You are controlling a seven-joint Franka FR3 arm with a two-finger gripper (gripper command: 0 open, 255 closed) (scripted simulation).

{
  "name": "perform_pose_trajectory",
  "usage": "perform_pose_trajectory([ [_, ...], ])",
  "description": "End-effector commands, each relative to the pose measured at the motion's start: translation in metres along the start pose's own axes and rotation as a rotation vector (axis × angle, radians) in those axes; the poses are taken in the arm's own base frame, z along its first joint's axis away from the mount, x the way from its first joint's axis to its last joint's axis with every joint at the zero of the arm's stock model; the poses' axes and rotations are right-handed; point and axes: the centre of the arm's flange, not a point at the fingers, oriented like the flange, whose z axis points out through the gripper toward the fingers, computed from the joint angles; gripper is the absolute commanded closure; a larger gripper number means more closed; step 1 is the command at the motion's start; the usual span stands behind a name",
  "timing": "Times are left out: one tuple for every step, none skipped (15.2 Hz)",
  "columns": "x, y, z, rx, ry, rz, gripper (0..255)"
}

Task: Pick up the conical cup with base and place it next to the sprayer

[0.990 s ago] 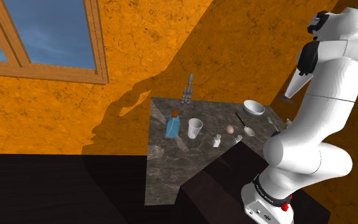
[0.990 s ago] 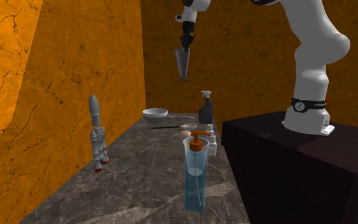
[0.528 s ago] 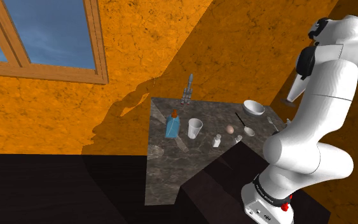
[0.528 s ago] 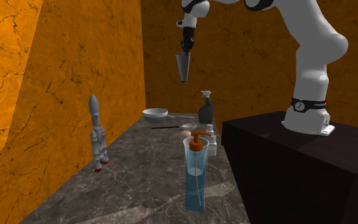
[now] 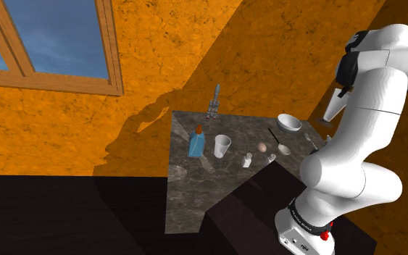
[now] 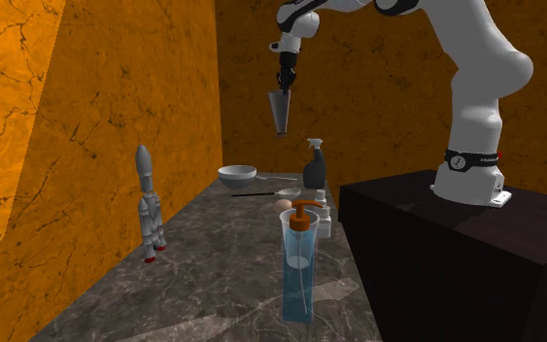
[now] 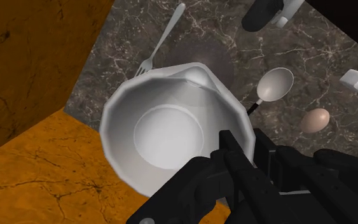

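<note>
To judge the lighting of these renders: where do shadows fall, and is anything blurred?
Shoulder view: a broad shadow darkens the orange wall left of the marble table. Second exterior view: bright light hits the wall at far left. Wrist view: a round shadow lies on the marble beside the white conical cup; nothing blurred.

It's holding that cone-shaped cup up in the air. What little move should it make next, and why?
Probably carry the cup sideways toward the sprayer before lowering it. The fingers clasp its rim, and it hangs well above the table. The fork and spoon lie below it, so it is not beside the sprayer yet.
</note>
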Motion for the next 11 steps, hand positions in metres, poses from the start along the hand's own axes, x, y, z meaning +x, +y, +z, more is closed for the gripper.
perform_pose_trajectory([
  [-0.002, -0.001, 0.010, -0.002, 0.000, 0.000, 255],
  [-0.002, -0.001, 0.016, -0.002, 0.000, 0.000, 255],
  [-0.003, -0.002, 0.021, -0.002, 0.000, 0.000, 255],
  [-0.003, -0.002, 0.026, -0.002, 0.000, 0.000, 255],
  [-0.004, -0.003, 0.031, -0.002, 0.000, 0.000, 255],
  [-0.004, -0.003, 0.036, -0.002, 0.000, 0.000, 255],
  [-0.004, -0.004, 0.042, -0.002, 0.000, 0.000, 255],
  [-0.005, -0.004, 0.047, -0.002, 0.000, 0.000, 255],
  [-0.005, -0.005, 0.052, -0.002, 0.000, 0.000, 255],
  [-0.006, -0.005, 0.057, -0.002, 0.000, 0.000, 255],
  [-0.006, -0.006, 0.063, -0.002, 0.000, 0.000, 255],
])
